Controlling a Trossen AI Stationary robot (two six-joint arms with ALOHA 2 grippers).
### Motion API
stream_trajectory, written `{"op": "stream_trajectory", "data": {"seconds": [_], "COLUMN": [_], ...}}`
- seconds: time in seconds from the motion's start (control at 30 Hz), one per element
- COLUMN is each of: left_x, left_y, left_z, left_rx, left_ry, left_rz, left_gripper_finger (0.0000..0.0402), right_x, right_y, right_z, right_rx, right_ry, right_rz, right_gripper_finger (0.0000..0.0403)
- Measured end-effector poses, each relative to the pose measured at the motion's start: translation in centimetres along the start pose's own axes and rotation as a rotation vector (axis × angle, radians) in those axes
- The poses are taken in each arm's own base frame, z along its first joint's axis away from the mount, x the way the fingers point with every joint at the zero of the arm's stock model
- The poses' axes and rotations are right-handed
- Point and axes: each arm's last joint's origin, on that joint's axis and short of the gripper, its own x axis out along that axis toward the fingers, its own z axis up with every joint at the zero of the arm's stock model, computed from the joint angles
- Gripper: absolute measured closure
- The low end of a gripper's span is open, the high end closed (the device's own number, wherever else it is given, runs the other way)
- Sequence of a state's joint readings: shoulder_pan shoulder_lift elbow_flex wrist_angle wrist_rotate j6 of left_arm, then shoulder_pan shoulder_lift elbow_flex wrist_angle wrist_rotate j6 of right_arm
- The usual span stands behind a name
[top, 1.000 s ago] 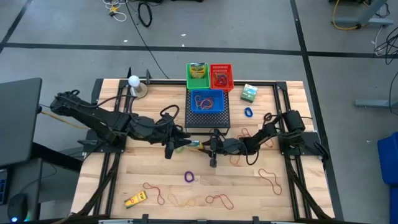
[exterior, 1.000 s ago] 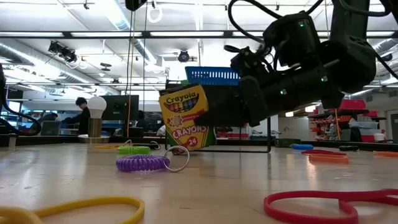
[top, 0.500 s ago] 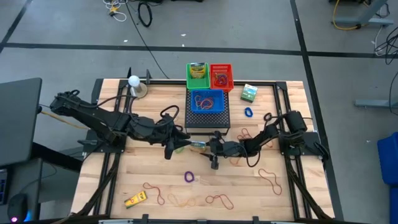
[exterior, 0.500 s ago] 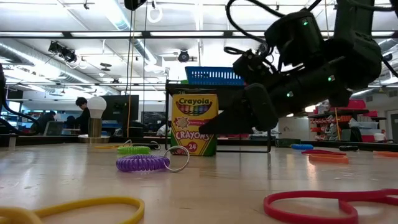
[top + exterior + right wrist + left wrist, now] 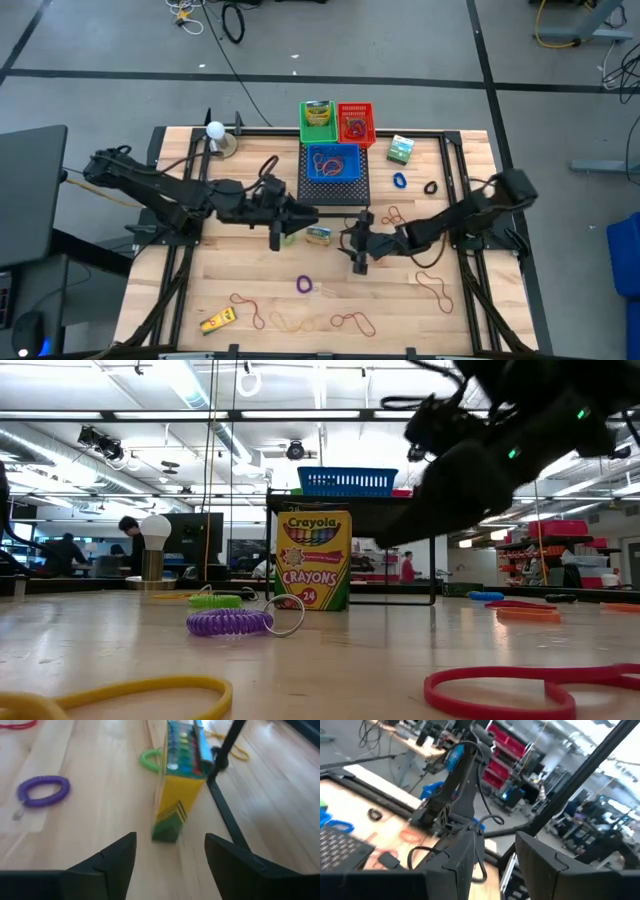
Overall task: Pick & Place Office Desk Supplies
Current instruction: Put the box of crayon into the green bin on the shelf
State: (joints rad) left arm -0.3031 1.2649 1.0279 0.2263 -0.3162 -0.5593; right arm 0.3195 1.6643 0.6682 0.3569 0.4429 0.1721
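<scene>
Wooden planks of the table (image 5: 230, 270) carry most of the scattered supplies, and the change we note is at mid-frame in the high view: the crayon box (image 5: 312, 559) now stands upright on its own, free of any grip, where a second ago it hung tilted at the right tool. The right tool (image 5: 361, 243) has drawn back toward the right of the frame, its fingers spread wide apart with nothing between them; its wrist view shows the box standing clear ahead of them. The left tool (image 5: 279, 220) sits just left of the box with its fingers parted and empty. We judge the box released, perhaps for a regrasp, not yet binned. A purple coil ring (image 5: 230, 622) and a green one (image 5: 215, 600) lie near it; rubber bands (image 5: 350, 322) wait along the lower frame.
</scene>
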Motion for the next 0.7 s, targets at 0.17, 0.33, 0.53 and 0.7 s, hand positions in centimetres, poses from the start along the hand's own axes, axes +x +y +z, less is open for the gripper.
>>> {"op": "stream_trajectory", "data": {"seconds": [0.17, 0.33, 0.53, 0.7], "left_x": [2.0, 3.0, 3.0, 3.7], "left_y": [0.0, 0.5, -0.2, 0.0], "left_z": [-0.3, 0.5, 2.3, 3.5], "left_rx": [0.085, 0.103, 0.294, 0.313], "left_ry": [-0.120, -0.097, 0.160, 0.324], "left_rz": [-0.046, -0.125, 0.004, 0.089], "left_gripper_finger": [0.0265, 0.0304, 0.0392, 0.0394], "right_x": [-3.2, -6.8, -11.3, -13.8], "right_y": [-0.6, -1.0, -2.0, -3.3], "right_z": [0.9, 1.9, 2.1, 1.6], "right_rx": [0.076, 0.169, 0.285, 0.310], "right_ry": [0.066, 0.073, 0.080, 0.057], "right_rz": [0.001, 0.004, -0.024, -0.014], "right_gripper_finger": [0.0191, 0.0242, 0.0327, 0.0394]}}
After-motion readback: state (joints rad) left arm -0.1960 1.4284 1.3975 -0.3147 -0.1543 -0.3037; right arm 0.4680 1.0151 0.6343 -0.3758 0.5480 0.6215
